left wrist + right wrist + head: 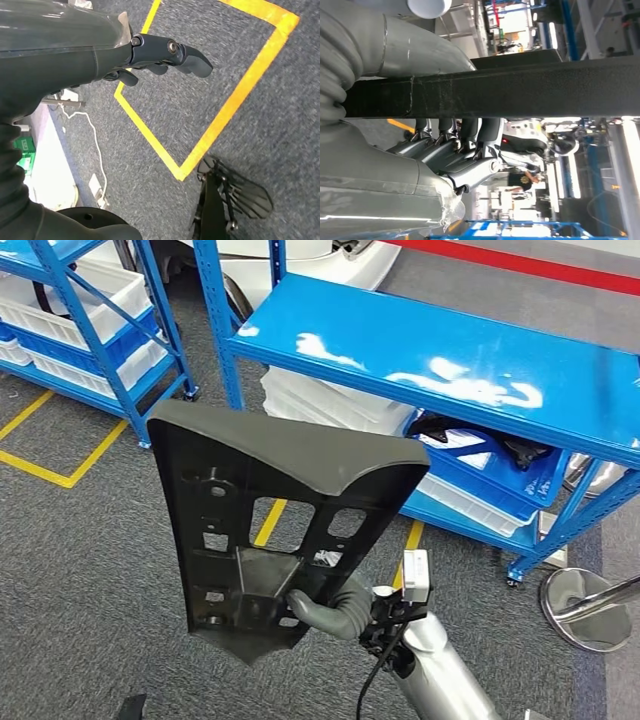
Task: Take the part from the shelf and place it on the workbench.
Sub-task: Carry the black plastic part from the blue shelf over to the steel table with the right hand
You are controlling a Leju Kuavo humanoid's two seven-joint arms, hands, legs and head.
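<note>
Grey carpet, blue shelf (453,365) ahead. The right hand (332,608) clamps the black part (264,530) by its lower edge, upright and clear of the shelf, probably for carrying. The left hand (166,55) hangs loose, fingers apart.

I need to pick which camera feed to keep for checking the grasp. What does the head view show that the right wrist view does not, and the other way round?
Head view alone: the black part as a whole, a wide ribbed panel with cut-outs held up above the grey carpet, in front of the blue shelf and its white bins.

Right wrist view alone: the dark fingers hooked over the part's edge, with the thumb on its other side.

Both: the right hand gripping the part near one end.
</note>
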